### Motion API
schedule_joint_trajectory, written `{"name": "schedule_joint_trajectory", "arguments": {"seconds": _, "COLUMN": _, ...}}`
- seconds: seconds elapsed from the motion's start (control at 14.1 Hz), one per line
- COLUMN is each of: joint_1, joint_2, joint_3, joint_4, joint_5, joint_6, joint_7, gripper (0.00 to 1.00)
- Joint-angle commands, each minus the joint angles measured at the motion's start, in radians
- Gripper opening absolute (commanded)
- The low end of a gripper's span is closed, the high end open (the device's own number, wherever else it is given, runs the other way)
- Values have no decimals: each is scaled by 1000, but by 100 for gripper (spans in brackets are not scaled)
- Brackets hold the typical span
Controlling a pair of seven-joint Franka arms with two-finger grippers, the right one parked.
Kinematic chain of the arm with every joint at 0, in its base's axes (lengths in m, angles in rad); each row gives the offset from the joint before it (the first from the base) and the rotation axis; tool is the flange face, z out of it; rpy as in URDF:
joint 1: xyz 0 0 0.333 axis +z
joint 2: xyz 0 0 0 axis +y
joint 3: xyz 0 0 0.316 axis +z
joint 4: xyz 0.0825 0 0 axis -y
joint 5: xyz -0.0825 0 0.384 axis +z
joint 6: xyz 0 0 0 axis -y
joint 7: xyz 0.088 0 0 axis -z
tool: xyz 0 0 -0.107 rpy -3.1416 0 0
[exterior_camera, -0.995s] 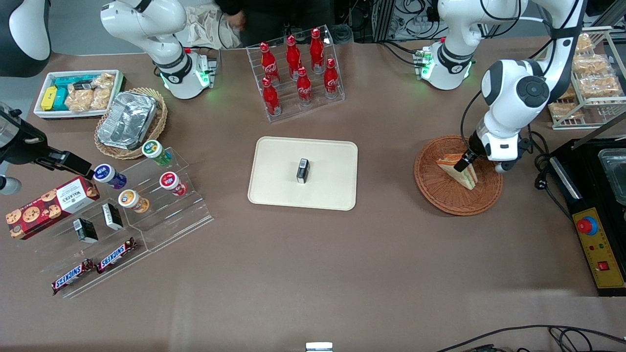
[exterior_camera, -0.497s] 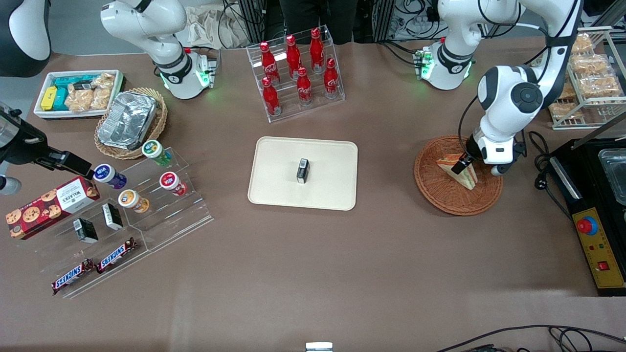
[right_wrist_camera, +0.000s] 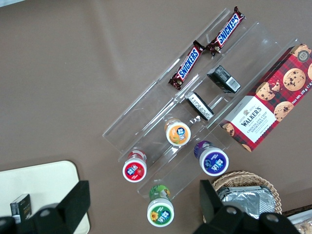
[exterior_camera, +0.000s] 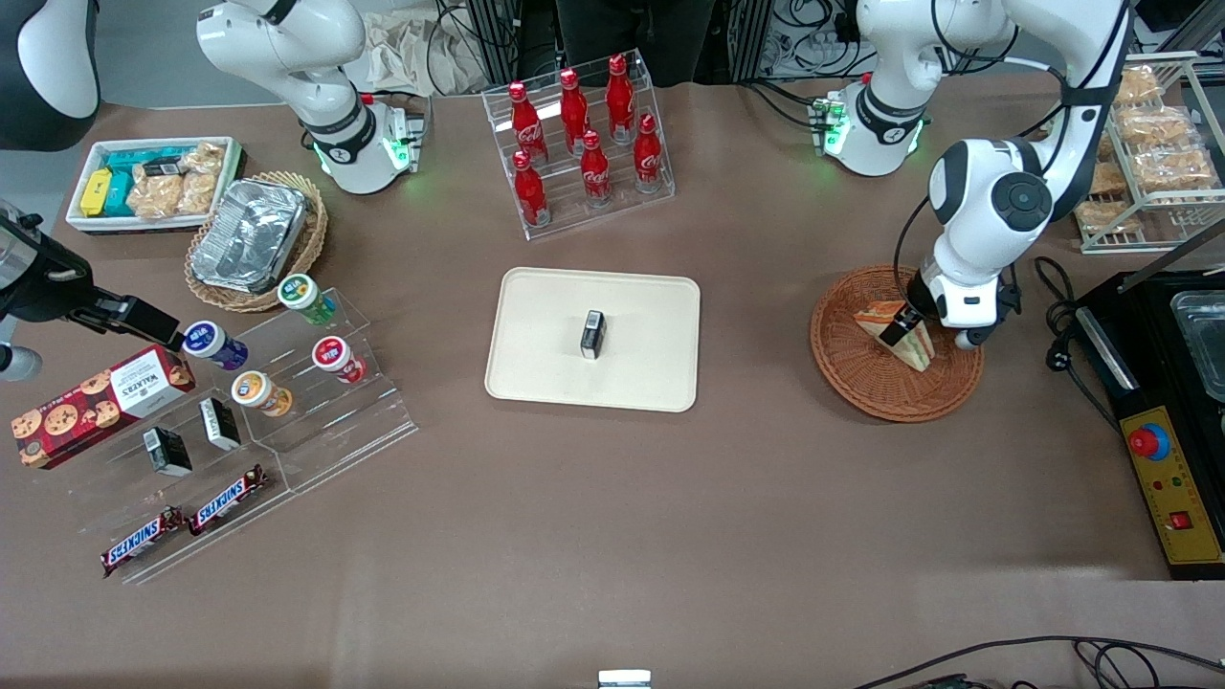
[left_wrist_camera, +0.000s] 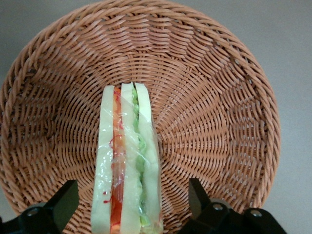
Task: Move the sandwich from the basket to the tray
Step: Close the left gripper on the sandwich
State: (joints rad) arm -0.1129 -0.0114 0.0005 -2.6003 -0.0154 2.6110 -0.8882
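Note:
The sandwich point(left_wrist_camera: 127, 165), a wrapped wedge of white bread with red and green filling, stands on edge in the round reddish-brown basket point(left_wrist_camera: 219, 112). My left gripper point(left_wrist_camera: 130, 204) is open and hovers above it, the fingers not yet down beside the bread. From the front, the gripper point(exterior_camera: 902, 327) is above the basket point(exterior_camera: 861, 388) over the sandwich point(exterior_camera: 921, 352). The cream tray point(exterior_camera: 545, 325) lies mid-table, toward the parked arm's end from the basket.
A small black box point(exterior_camera: 593, 334) stands on the tray's middle. A rack of red cola bottles point(exterior_camera: 582, 144) stands farther from the front camera than the tray. A black control box with a red button point(exterior_camera: 1163, 469) and a wire shelf of bagged snacks point(exterior_camera: 1153, 144) flank the basket.
The left arm's wrist has shifted slightly over the basket. The sandwich has stayed where it was, and the fingers remain apart.

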Motion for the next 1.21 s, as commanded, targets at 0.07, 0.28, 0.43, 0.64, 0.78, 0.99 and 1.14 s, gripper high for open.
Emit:
{"name": "schedule_joint_trajectory", "arguments": {"seconds": 0.07, "joint_1": 4, "joint_2": 10, "joint_3": 1, "joint_4": -27, "joint_5": 9, "joint_6": 50, "joint_7": 0, "gripper": 84}}
{"name": "schedule_joint_trajectory", "arguments": {"seconds": 0.28, "joint_1": 4, "joint_2": 11, "joint_3": 1, "joint_4": -29, "joint_5": 8, "joint_6": 60, "joint_7": -2, "gripper": 31}}
{"name": "schedule_joint_trajectory", "arguments": {"seconds": 0.43, "joint_1": 4, "joint_2": 14, "joint_3": 1, "joint_4": -26, "joint_5": 8, "joint_6": 60, "joint_7": 2, "gripper": 0}}
{"name": "schedule_joint_trajectory", "arguments": {"seconds": 0.64, "joint_1": 4, "joint_2": -24, "joint_3": 4, "joint_4": -21, "joint_5": 8, "joint_6": 46, "joint_7": 28, "gripper": 0}}
{"name": "schedule_joint_trajectory", "arguments": {"seconds": 0.78, "joint_1": 2, "joint_2": -93, "joint_3": 4, "joint_4": 6, "joint_5": 9, "joint_6": -52, "joint_7": 29, "gripper": 0}}
{"name": "schedule_joint_trajectory", "arguments": {"seconds": 0.99, "joint_1": -4, "joint_2": -171, "joint_3": 3, "joint_4": 136, "joint_5": 9, "joint_6": -305, "joint_7": 106, "gripper": 0}}
{"name": "schedule_joint_trajectory", "arguments": {"seconds": 1.14, "joint_1": -2, "joint_2": -200, "joint_3": 3, "joint_4": 265, "joint_5": 9, "joint_6": -505, "joint_7": 226, "gripper": 0}}
